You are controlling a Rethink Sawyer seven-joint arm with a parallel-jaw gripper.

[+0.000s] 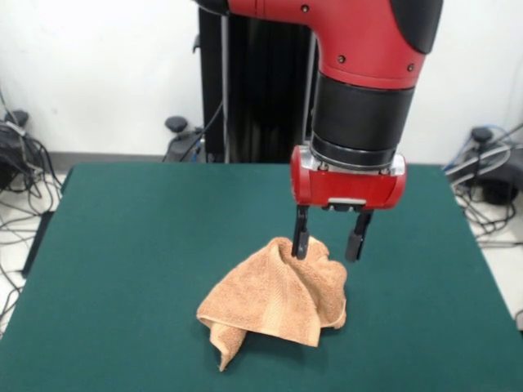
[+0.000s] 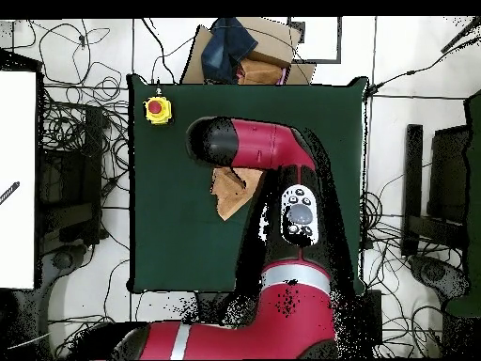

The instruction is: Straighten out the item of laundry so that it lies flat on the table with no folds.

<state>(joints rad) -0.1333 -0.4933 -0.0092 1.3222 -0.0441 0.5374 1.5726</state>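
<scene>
From the front, the gripper (image 1: 327,242) hangs well above the towel (image 1: 274,298), its two dark fingers (image 1: 301,235) spread apart; one finger hovers clear of the cloth's raised peak, the other hovers beside the first; the towel lies bunched and folded on the green table (image 1: 131,245); cables trail on the floor at both sides, a white wall behind. From overhead, the red arm (image 2: 282,179) covers most of the towel; a tan corner shows below it; a yellow box with a red button (image 2: 157,109) sits at a table corner.
</scene>
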